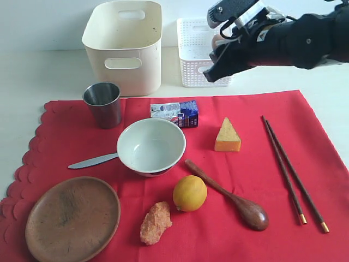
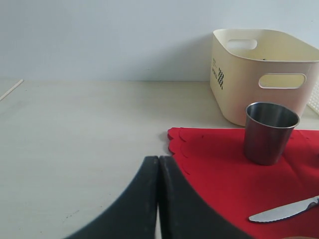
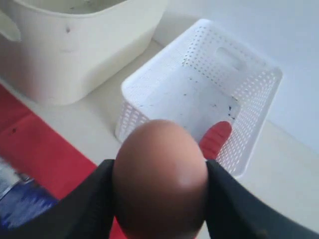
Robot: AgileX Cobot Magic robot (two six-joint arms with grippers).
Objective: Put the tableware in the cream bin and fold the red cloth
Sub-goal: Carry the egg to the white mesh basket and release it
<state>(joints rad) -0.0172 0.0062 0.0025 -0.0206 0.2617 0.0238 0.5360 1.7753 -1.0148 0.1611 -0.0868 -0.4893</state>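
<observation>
The tableware [image 1: 151,144] sits on the large red cloth [image 1: 245,164] (unfolded), none in the tall cream plastic bin [image 1: 136,79]. The right jaws grasp a brown egg [image 3: 159,179]; the left jaws are clenched empty.

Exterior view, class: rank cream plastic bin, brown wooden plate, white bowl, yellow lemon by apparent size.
Tied first: cream plastic bin, round brown wooden plate (plate nearer camera).
Then white bowl.
Then yellow lemon.

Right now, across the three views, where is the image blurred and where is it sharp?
Right wrist view: the close egg is soft, the carton blurred. Left wrist view: the left gripper is soft, the steel cup crisp. Exterior view: sharp, evenly lit.
</observation>
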